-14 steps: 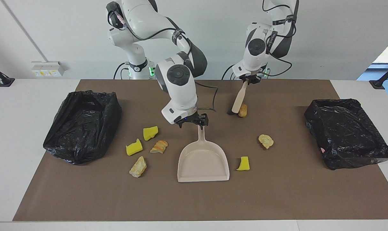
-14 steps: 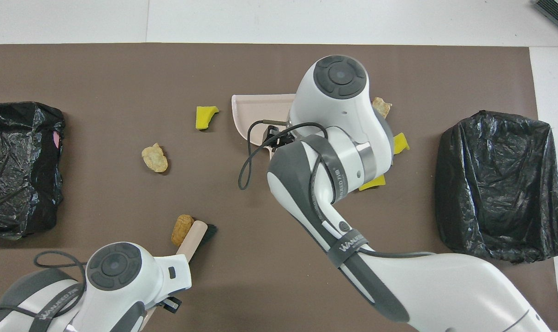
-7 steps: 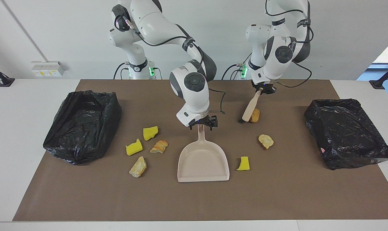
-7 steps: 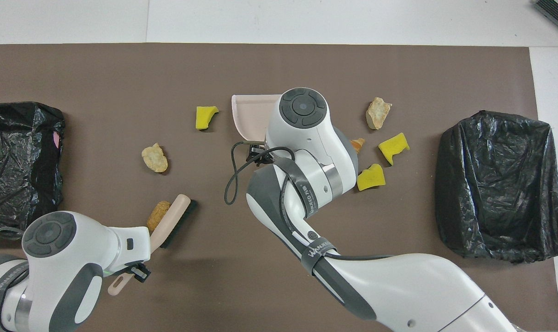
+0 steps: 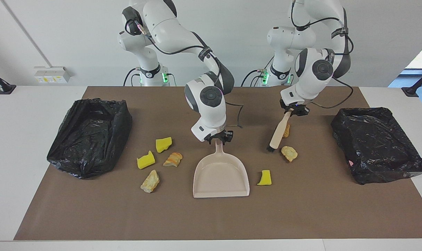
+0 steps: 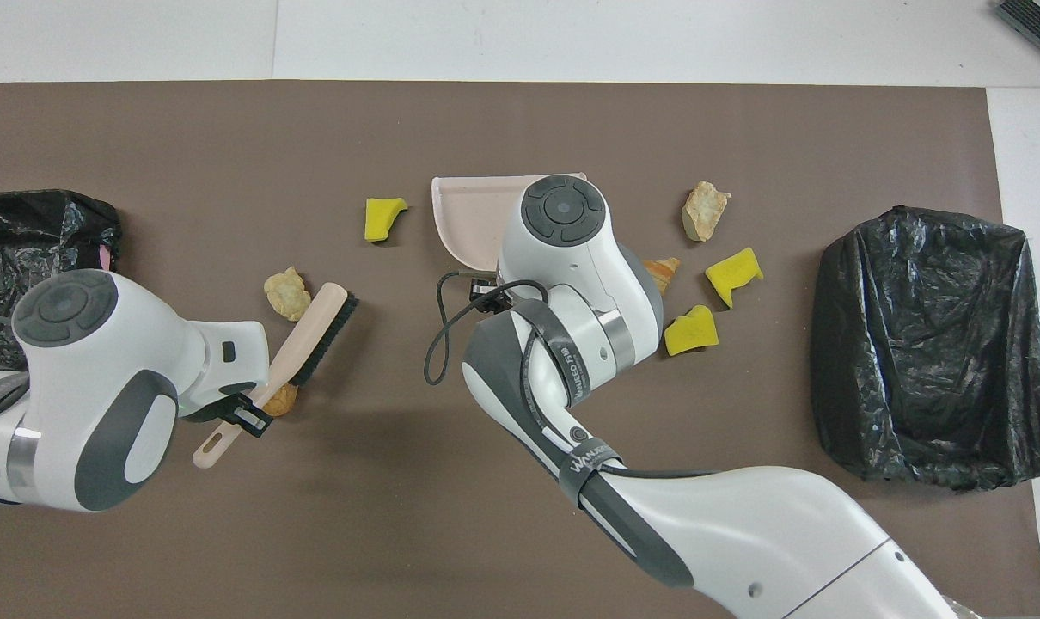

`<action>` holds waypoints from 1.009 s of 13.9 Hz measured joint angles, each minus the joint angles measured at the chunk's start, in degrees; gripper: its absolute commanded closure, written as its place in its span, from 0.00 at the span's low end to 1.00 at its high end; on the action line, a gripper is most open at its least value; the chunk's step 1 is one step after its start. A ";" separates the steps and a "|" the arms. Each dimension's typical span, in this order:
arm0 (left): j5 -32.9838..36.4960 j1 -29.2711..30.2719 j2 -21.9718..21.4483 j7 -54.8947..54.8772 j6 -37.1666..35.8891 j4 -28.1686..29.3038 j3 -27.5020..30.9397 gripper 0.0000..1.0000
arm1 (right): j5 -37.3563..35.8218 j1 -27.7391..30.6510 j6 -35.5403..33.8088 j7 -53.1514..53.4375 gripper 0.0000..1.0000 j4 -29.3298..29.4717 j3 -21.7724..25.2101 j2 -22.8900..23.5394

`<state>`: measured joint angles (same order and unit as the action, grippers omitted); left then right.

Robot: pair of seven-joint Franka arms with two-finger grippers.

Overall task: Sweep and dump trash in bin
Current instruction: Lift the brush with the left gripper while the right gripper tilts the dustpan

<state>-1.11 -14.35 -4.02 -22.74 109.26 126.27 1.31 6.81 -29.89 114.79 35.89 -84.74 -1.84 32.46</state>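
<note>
The beige dustpan (image 5: pixel 221 176) lies flat mid-mat, its handle pointing at the robots. My right gripper (image 5: pixel 218 137) is down at the handle's end, its fingers closed in on both sides of it. My left gripper (image 5: pixel 294 109) is shut on the beige brush (image 5: pixel 278 134) (image 6: pixel 314 331), which slants down with its bristles on the mat. Beside the bristles lies a pale bread lump (image 5: pixel 289 153). An orange lump (image 5: pixel 286 130) sits against the brush handle. A yellow sponge chunk (image 5: pixel 265 177) lies beside the pan's mouth. Several more scraps (image 5: pixel 163 144) lie toward the right arm's end.
Two bins lined with black bags stand on the brown mat, one at the right arm's end (image 5: pixel 89 136) and one at the left arm's end (image 5: pixel 376 143). White table borders the mat on all sides but the robots'.
My left arm carried the brush away from the robots and toward its own end, nudging the orange lump along. My right gripper settled at the dustpan handle and its fingers narrowed.
</note>
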 measured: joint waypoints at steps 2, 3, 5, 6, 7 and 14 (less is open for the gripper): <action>-0.04 0.11 1.18 0.63 -1.30 -4.90 0.00 1.00 | 0.00 -0.01 -0.01 -0.06 1.00 0.12 -0.02 -0.13; -0.13 0.17 1.76 2.16 -1.37 -6.81 -0.01 1.00 | 0.00 0.00 -0.02 -0.11 1.00 0.26 -0.02 -0.20; -1.71 0.22 3.56 7.65 -1.11 -10.01 -0.06 1.00 | 0.00 -0.01 -0.02 -0.46 1.00 0.58 -0.03 -0.48; -3.93 0.22 4.76 10.59 -0.96 -11.55 -0.13 1.00 | -0.02 -0.01 -0.16 -2.06 1.00 0.72 -0.04 -0.93; -6.07 0.22 6.20 13.66 -0.83 -13.16 -0.25 1.00 | -0.03 0.00 -0.90 -6.02 1.00 0.77 -0.04 -1.65; -17.74 -2.84 19.23 38.47 7.69 -23.44 -2.24 1.00 | -4.18 5.09 -17.57 -51.41 1.00 -0.44 0.44 -11.58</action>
<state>-18.85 -17.19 15.22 15.74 116.95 102.84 -0.93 2.63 -24.80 97.21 -15.52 -85.17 -1.40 20.88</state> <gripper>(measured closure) 0.740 0.665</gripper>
